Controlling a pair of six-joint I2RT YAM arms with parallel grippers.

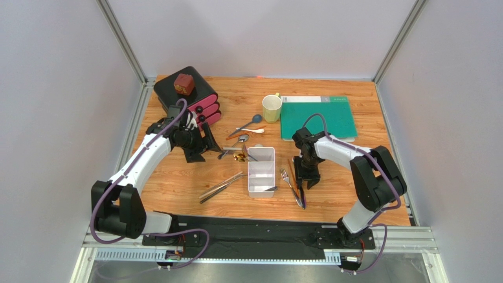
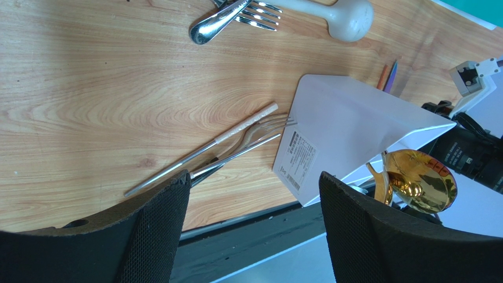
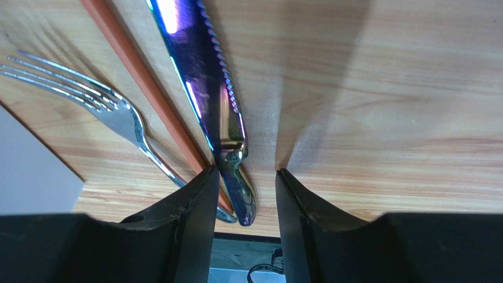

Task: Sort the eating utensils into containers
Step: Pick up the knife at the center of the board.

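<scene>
Beside the fork lies a seemingly purple-iridescent knife.

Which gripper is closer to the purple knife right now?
Right. The right gripper has a finger on each side of the knife handle, right of the tray. The left gripper hangs far off, on the tray's other side.

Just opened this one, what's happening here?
The right gripper is low over the table beside the white tray, jaws open astride the handle of the iridescent knife, which lies next to an orange chopstick and a silver fork. The left gripper hangs open on the tray's other side, holding nothing. Many utensils lie loose around the tray.
</scene>
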